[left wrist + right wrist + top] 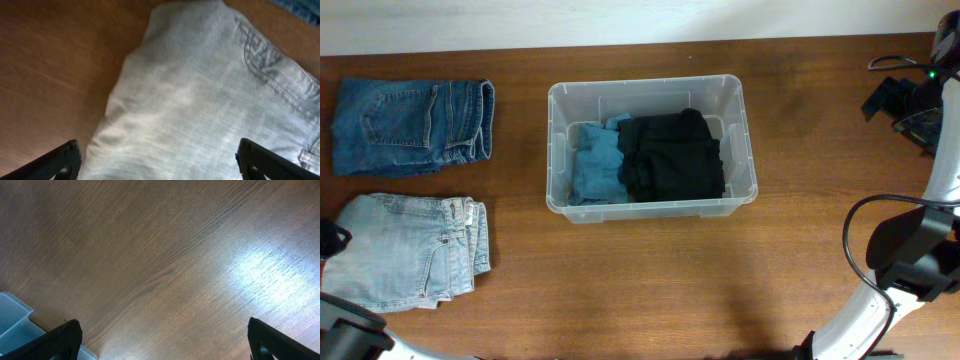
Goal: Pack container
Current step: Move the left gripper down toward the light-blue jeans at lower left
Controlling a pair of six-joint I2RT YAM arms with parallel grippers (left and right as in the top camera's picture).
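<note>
1. Overhead: the container point(645, 84) sits upright and open-topped in the middle of the tabletop point(650, 290). Two folded pieces lie inside it, a blue garment point(592, 168) on the left and a black garment point(672, 158) beside it, partly overlapping it. Two folded pairs lie outside on the wood, well apart from the container on the robot's left: dark jeans point(410, 125) at the far side and light jeans point(410, 248) nearer. I judge the packing about half done, with two items in and two not yet in. The left arm point(350, 335) shows only at the lower left corner, next to the light jeans. The right arm point(905, 250) stands at the right edge, well apart from the container and from all the clothing.

2. Left wrist: the left pincer point(157, 160) stands spread wide and holds nothing. Only its two dark fingertips show, at the bottom corners. It points down over the light jeans, one finger above bare wood and the other above denim. Whether either touches the cloth I cannot tell. The pose suggests this pair is the next to be picked up.

3. Right wrist: the right pincer point(162, 340) is likewise spread wide and empty. It looks down on bare wood, with just a corner of the container showing at the lower left edge. This arm looks idle to me.
</note>
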